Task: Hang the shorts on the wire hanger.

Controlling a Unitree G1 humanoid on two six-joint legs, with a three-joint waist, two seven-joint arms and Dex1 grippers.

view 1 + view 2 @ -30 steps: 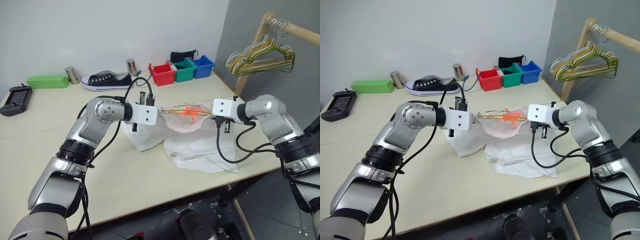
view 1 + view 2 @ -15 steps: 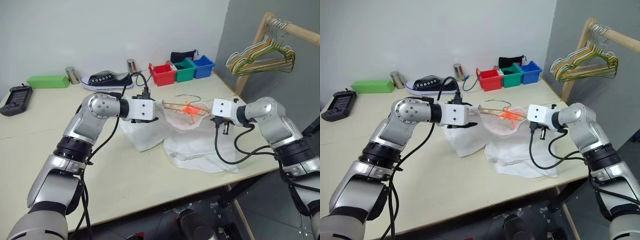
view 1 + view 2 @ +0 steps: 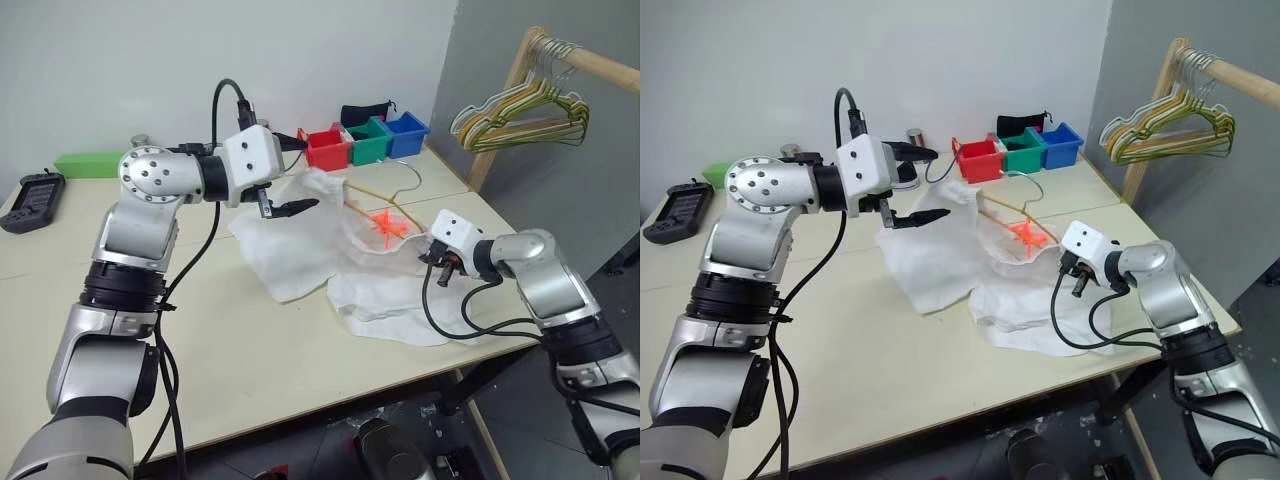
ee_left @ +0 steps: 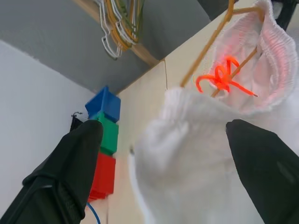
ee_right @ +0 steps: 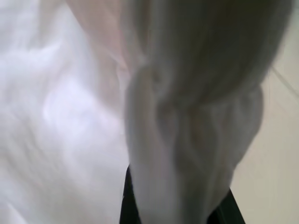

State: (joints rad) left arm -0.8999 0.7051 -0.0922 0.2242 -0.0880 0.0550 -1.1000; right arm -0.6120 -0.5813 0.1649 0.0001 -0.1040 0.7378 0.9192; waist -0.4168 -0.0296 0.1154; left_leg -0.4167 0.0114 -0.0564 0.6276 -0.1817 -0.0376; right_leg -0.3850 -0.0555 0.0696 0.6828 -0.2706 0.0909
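Beige tabletop [image 3: 250, 340] carries the crumpled white thin-fabric shorts [image 3: 300, 250], their gathered waistband threaded by the thin tan-gold wire hanger [image 3: 375, 195]. At the waistband's right end, the right gripper [image 3: 432, 258] is clamped on the fabric. Above the shorts' left part hangs the left gripper [image 3: 925, 185], jaws wide apart, holding nothing.

The shorts [image 3: 300, 250] are thin white cloth, soft and matt, crumpled into folds, with a finely gathered, ribbed waistband. The wire hanger [image 3: 372, 192] is slim tan-gold metal wire with a smooth finish. The counter [image 3: 250, 350] has a smooth, matt cream top. The left tool [image 3: 912, 185] has black matt fingers [image 4: 70, 163] behind a glossy white plastic housing. The three bins [image 3: 365, 138] look like shiny moulded plastic, and the rail [image 3: 590, 65] is bare pale wood.
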